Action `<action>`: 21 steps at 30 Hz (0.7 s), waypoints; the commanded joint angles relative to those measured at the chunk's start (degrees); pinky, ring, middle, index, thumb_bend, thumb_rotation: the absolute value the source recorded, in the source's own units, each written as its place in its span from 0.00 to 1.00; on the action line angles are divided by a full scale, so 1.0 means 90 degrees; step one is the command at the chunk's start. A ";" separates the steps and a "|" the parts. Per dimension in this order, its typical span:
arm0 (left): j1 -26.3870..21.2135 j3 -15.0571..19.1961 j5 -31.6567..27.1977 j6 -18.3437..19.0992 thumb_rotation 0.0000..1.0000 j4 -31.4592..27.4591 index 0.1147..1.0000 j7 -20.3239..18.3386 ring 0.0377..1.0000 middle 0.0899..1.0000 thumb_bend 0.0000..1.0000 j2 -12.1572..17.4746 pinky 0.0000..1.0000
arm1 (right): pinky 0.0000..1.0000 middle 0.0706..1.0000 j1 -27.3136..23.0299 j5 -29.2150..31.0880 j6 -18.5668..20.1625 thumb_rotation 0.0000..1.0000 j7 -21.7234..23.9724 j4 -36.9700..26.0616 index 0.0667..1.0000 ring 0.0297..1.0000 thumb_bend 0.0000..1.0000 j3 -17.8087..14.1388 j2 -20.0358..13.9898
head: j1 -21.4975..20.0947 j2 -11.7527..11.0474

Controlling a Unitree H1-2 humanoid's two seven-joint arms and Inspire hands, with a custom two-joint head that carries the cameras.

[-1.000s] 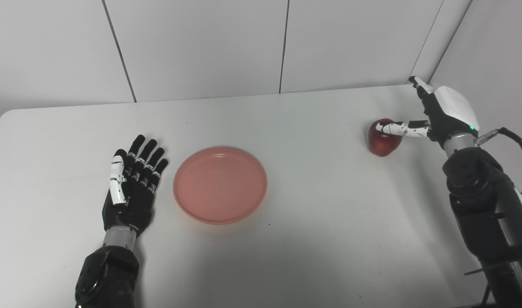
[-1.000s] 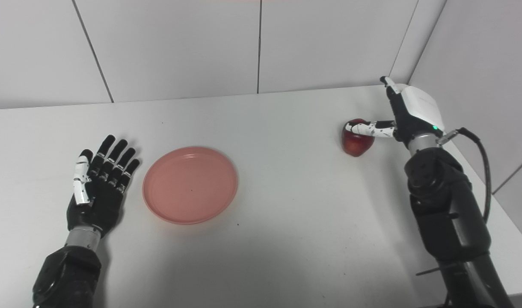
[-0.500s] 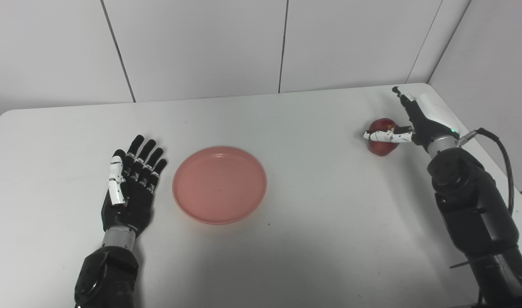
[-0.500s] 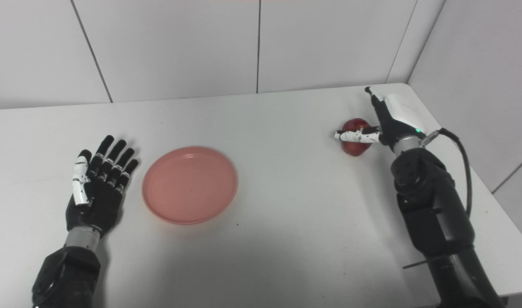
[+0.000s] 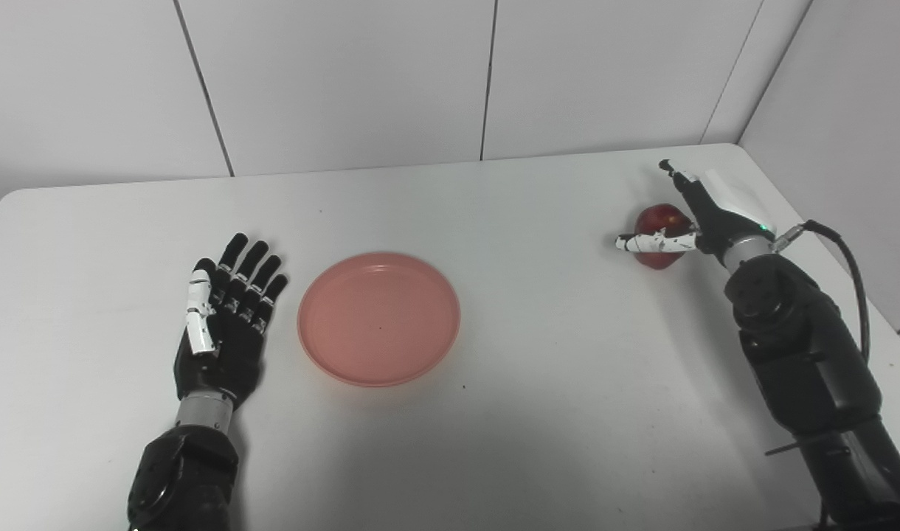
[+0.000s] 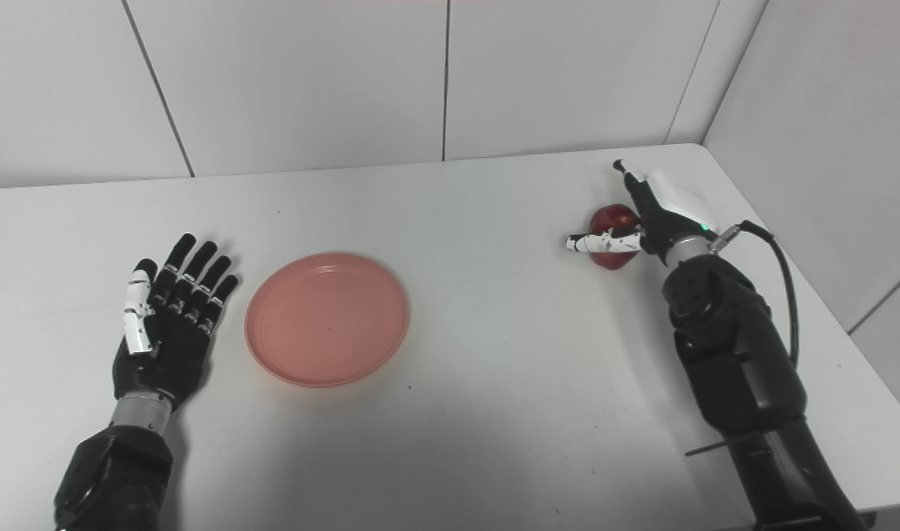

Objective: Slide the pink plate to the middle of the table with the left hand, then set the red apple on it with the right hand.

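Note:
The pink plate (image 5: 379, 317) lies flat on the white table, a little left of centre, with nothing on it. My left hand (image 5: 225, 317) rests palm up and open just left of the plate, not touching it. The red apple (image 5: 658, 223) sits near the table's far right corner. My right hand (image 5: 704, 214) is at the apple with its fingers spread: the thumb crosses in front of the fruit and the other fingers stretch behind it. The fingers have not closed around the apple.
The white table (image 5: 553, 354) is bounded by white wall panels at the back and right. A black cable (image 5: 852, 265) loops from the right wrist near the table's right edge.
My right hand has dropped lower and moved left around the apple, the thumb now reaching past its front. The left hand and the plate have stayed still.

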 commanded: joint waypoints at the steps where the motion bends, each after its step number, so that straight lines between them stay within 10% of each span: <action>1: -0.0104 -0.0037 -0.0014 -0.0177 1.00 -0.0179 0.87 -0.0045 0.90 0.89 0.35 0.0011 0.93 | 0.81 0.95 -0.0329 -0.0031 0.0013 0.43 -0.0005 -0.0041 0.94 0.93 1.00 -0.0061 -0.0110 | -0.0002 0.0008; 21: -0.0055 -0.0076 -0.0030 -0.0150 1.00 -0.0252 0.87 -0.0068 0.90 0.89 0.34 0.0028 0.93 | 0.84 0.96 -0.0467 -0.0163 0.0013 0.40 0.0229 0.0365 0.95 0.95 1.00 -0.0089 -0.0206 | 0.0048 0.0020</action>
